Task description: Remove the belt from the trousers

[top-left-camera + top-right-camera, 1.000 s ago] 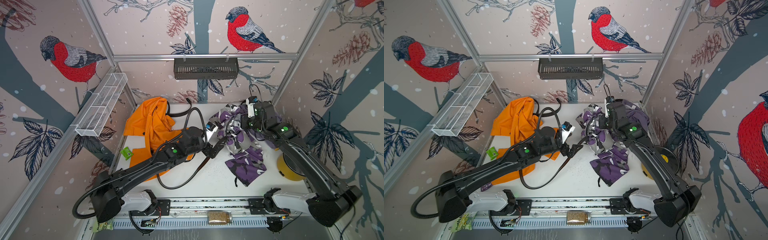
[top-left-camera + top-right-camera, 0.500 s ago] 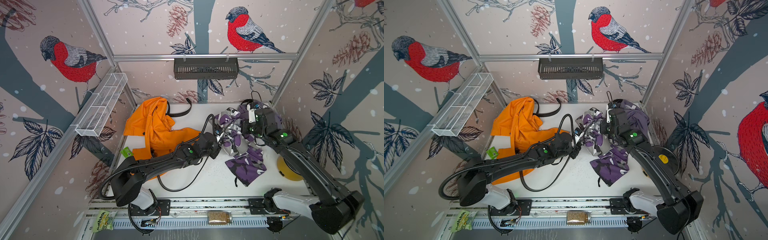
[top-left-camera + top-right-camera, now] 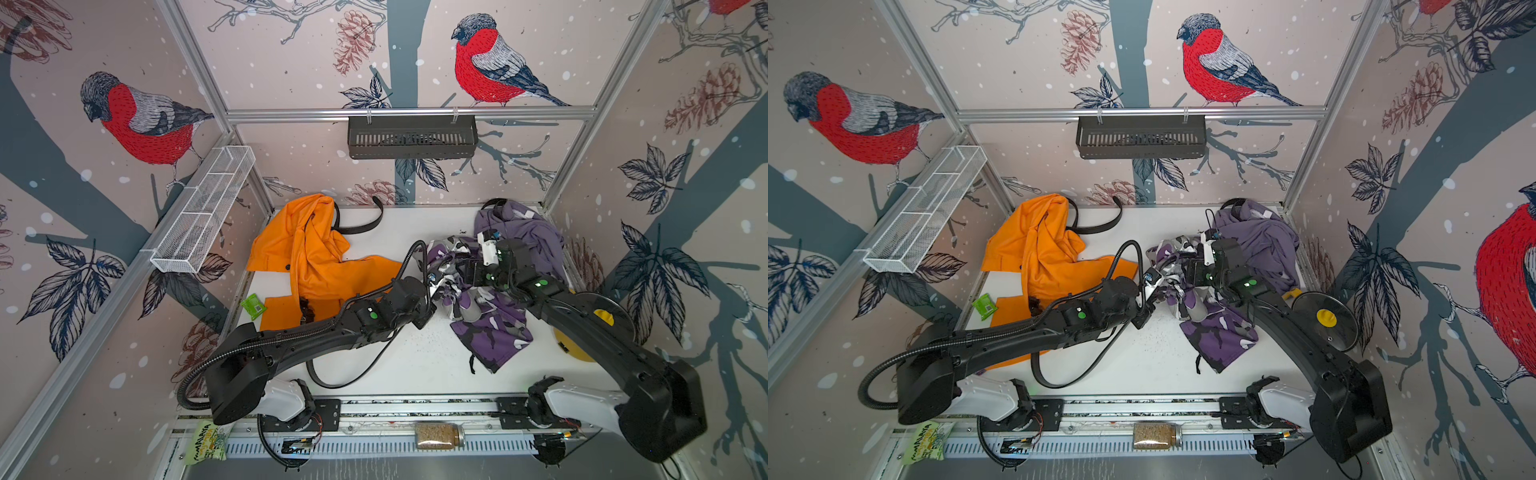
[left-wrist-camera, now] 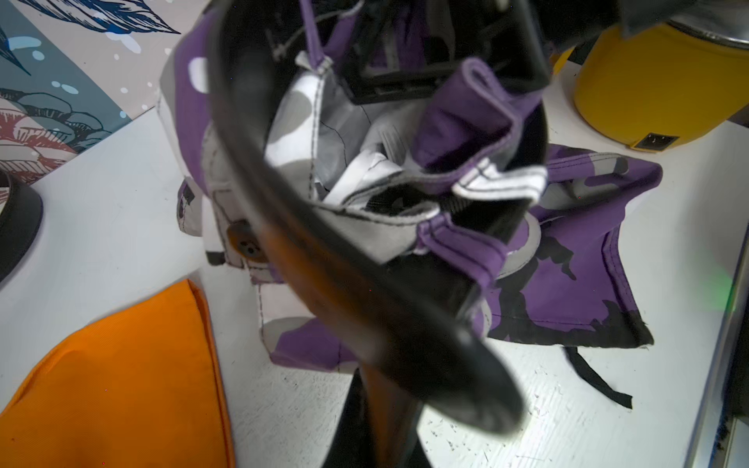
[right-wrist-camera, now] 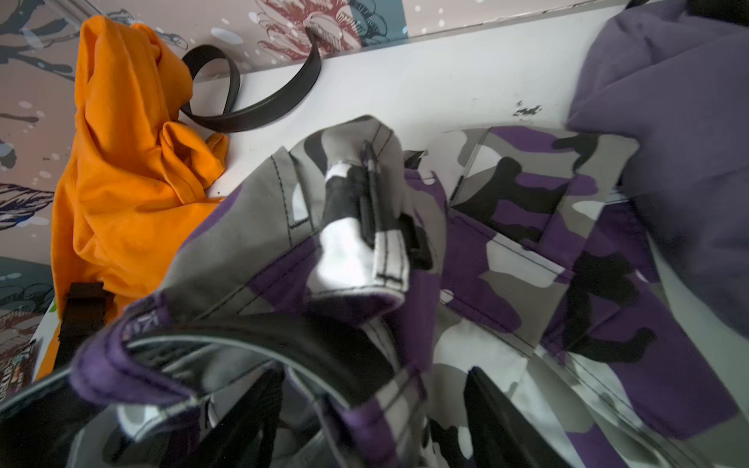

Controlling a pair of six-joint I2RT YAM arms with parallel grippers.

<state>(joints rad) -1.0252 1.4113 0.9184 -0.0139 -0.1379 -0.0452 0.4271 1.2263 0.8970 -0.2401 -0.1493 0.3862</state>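
Note:
The purple camouflage trousers (image 3: 486,328) (image 3: 1217,332) lie bunched at the right of the white table. A black belt (image 4: 251,133) (image 5: 259,336) still runs through their waistband loops. My left gripper (image 3: 432,286) (image 3: 1152,286) (image 4: 375,421) is at the trousers' left edge, shut on the belt with a long free part hanging beyond it. My right gripper (image 3: 461,270) (image 3: 1183,270) (image 5: 377,409) sits over the waistband. Its jaws stand open, with belt and waistband cloth lying between the fingers (image 5: 498,413).
An orange garment (image 3: 316,257) with a second black belt (image 3: 361,224) lies at the back left. A plain purple garment (image 3: 523,232) is at the back right. A yellow container (image 3: 594,320) stands by the right wall. A green packet (image 3: 253,305) lies at the left edge.
My left gripper moved in to the trousers and shut on the belt. My right gripper, shut on the trousers before, has opened.

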